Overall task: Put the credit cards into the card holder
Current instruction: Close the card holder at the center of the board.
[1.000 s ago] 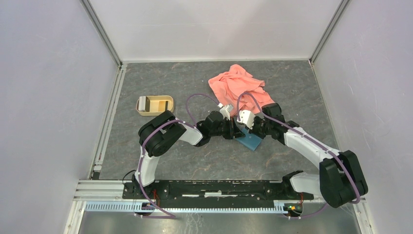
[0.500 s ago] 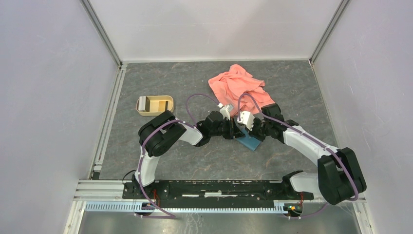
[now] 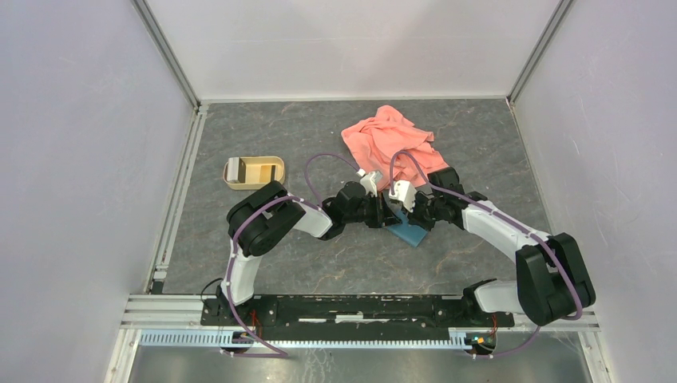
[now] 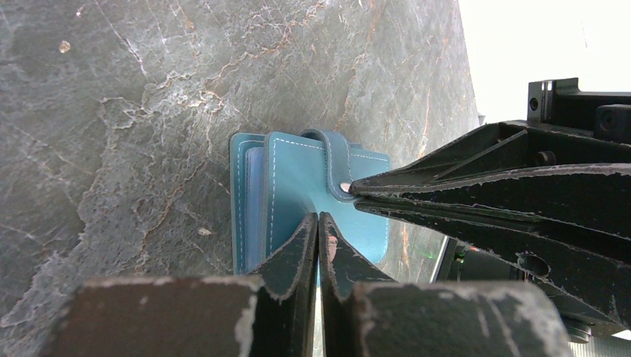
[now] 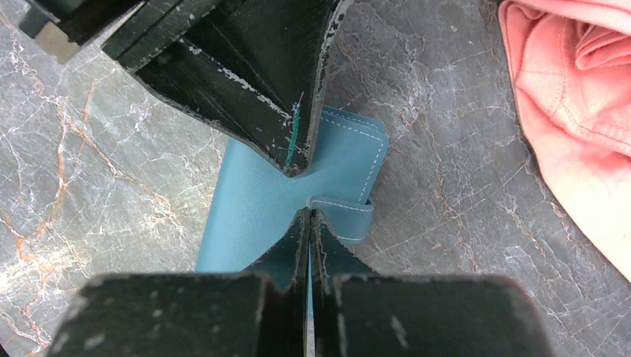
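Shifted only slightly since a second ago, the right arm [image 3: 511, 231] is being held over the grey table [image 3: 319, 263], the pink cloth [image 3: 383, 140] being left bunched at the back. The card holder [image 3: 411, 234] is being kept folded and flat on the table, just in front of the cloth, between both grippers. The left gripper [image 4: 318, 217] is being held fully pressed together, tips on the cover, while the right gripper [image 5: 309, 212] is being held fully pressed together, tips against the strap [image 5: 346, 216].

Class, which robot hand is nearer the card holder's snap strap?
Right. The right hand has its tips at the end of the strap; the left hand is at the cover of the card holder, beside it.
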`<state>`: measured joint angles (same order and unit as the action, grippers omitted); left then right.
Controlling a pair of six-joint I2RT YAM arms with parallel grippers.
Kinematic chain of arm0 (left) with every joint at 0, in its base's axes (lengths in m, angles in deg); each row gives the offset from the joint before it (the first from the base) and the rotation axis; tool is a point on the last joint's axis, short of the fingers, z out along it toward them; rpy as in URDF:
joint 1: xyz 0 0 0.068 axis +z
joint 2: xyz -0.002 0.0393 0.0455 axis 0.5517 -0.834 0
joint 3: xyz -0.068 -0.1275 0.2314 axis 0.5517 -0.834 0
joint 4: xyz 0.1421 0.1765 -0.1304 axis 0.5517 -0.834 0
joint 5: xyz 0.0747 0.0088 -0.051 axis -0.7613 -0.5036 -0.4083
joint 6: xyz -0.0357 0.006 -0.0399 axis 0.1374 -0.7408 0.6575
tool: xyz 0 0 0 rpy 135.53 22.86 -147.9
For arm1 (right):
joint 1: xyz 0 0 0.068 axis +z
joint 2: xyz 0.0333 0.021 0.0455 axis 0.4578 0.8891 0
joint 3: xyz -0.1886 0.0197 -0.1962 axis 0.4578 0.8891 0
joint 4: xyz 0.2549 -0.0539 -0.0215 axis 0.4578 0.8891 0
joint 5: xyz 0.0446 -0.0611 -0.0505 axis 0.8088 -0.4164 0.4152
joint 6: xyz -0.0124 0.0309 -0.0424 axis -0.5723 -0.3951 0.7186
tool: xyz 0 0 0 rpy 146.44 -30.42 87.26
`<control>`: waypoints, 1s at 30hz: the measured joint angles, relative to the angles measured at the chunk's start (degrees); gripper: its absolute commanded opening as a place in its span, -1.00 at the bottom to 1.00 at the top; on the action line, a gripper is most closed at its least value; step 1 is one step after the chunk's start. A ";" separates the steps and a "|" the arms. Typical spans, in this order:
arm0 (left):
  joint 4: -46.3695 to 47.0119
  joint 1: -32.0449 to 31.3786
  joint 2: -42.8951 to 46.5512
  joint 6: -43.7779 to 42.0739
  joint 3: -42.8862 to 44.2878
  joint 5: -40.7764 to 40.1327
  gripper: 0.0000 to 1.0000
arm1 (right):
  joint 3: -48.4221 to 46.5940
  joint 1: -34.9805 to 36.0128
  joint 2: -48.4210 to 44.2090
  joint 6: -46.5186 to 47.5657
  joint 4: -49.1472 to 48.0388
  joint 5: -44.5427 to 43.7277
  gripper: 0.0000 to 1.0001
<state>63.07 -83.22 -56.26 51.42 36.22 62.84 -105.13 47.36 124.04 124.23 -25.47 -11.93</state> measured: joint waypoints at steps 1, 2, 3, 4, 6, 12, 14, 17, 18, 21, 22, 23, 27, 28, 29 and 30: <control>0.00 0.00 0.00 0.00 0.00 0.02 -0.80 | 0.02 0.00 0.00 0.00 0.00 -0.04 -1.00; 0.00 0.00 0.00 0.00 0.00 0.00 -0.80 | 0.02 0.00 0.00 0.04 0.00 -0.11 -1.00; 0.00 0.00 0.00 0.00 0.00 0.00 -0.80 | 0.00 0.00 0.00 0.09 0.00 -0.20 -1.00; 0.00 0.00 0.00 0.00 0.00 0.00 -0.80 | 0.00 0.00 0.00 0.15 0.00 -0.28 -1.00; 0.00 0.00 0.00 0.00 0.00 0.00 -0.80 | 0.00 0.00 0.00 0.39 0.02 -0.35 -1.00; -0.02 0.02 0.00 0.00 0.00 0.00 -0.80 | 0.02 0.02 -0.02 0.61 -0.07 -0.96 -1.00; -0.02 0.02 0.00 0.00 0.00 0.00 -0.80 | 0.04 0.02 -0.02 0.81 -0.09 -1.38 -1.00; -0.04 0.02 0.00 0.00 0.02 0.02 -0.80 | 0.13 0.02 -0.15 1.05 -0.09 -1.81 -1.00; -0.07 0.02 0.00 0.00 0.04 0.02 -0.80 | 0.20 0.02 -0.24 1.25 -0.09 -1.81 -1.00; -0.20 0.02 0.00 0.00 0.11 0.04 -0.80 | 0.26 0.02 -0.26 1.99 0.02 -1.33 -1.00; -0.22 0.04 0.00 0.00 0.11 0.07 -0.80 | 0.26 0.02 -0.31 2.27 0.09 -1.16 -1.00; -0.22 0.04 0.00 0.00 0.11 0.09 -0.80 | 0.26 0.02 -0.33 2.64 0.20 -1.03 -1.00; -0.28 0.07 0.00 0.00 0.15 0.11 -0.80 | 0.26 0.02 -0.35 4.02 0.50 -0.55 -1.00; -0.37 0.07 0.00 0.00 0.20 0.13 -0.80 | 0.26 0.02 -0.35 4.31 0.59 -0.39 -1.00; -0.42 0.07 0.00 0.00 0.22 0.17 -0.80 | 0.26 0.04 -0.35 4.52 0.63 -0.31 -1.00; -0.44 0.11 0.00 0.00 0.22 0.20 -0.80 | 0.26 0.15 -0.35 4.72 0.66 -0.26 -0.98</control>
<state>62.63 -83.11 -56.26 51.42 36.44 63.03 -104.86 47.52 123.69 128.95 -24.82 -12.20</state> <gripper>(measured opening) 0.101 0.006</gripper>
